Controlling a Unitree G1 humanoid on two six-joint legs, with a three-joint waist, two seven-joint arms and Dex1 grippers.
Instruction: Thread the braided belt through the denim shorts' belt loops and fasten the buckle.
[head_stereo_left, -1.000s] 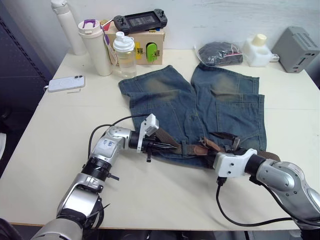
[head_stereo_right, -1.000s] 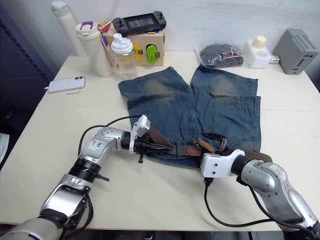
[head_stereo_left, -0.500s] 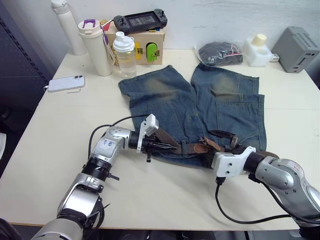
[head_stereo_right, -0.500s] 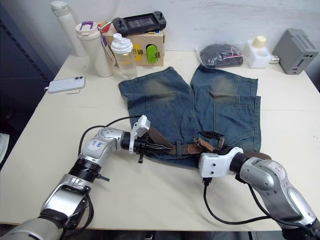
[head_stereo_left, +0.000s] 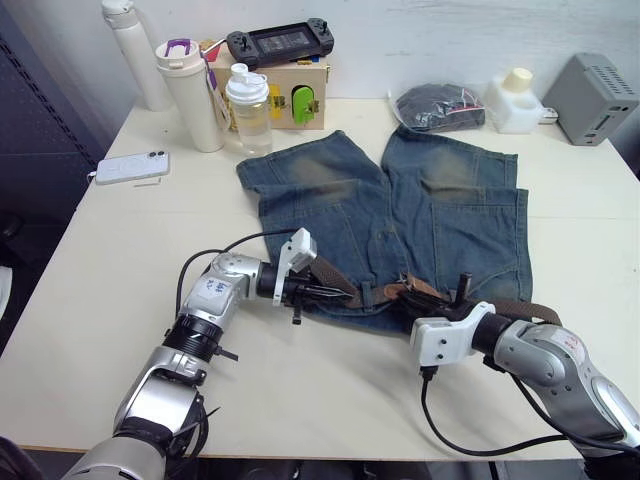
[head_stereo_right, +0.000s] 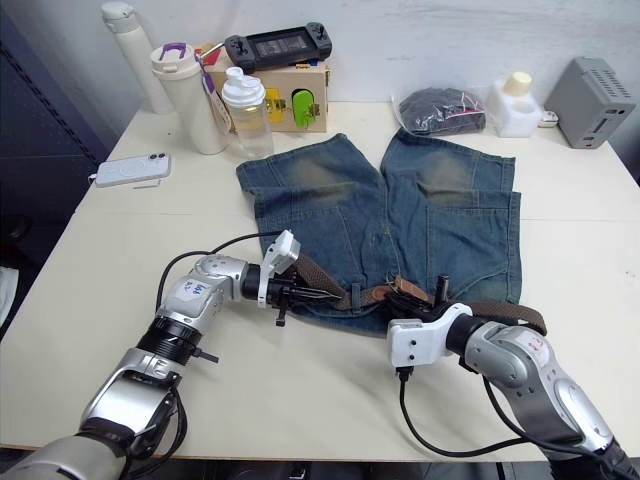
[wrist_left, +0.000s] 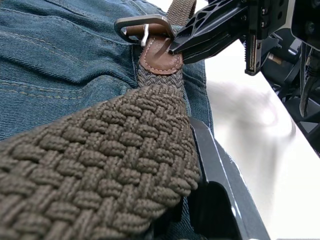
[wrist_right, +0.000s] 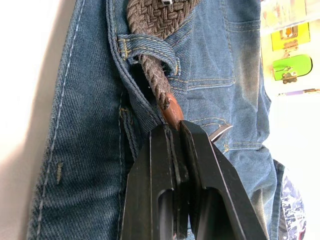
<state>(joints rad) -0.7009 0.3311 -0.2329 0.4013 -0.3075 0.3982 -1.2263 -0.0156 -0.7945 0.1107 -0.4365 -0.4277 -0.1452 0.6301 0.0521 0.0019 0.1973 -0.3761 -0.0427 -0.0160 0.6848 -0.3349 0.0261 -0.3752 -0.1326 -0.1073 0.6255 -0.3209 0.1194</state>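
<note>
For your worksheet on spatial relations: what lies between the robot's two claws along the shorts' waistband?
In the left eye view, the braided belt runs from left claw to right claw, passing under a belt loop.

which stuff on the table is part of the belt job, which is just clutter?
In play: braided belt, buckle, denim shorts, belt loops, left tool, right tool.

Clutter: phone, bottles, game console, bagged dark bundle, grey box.
</note>
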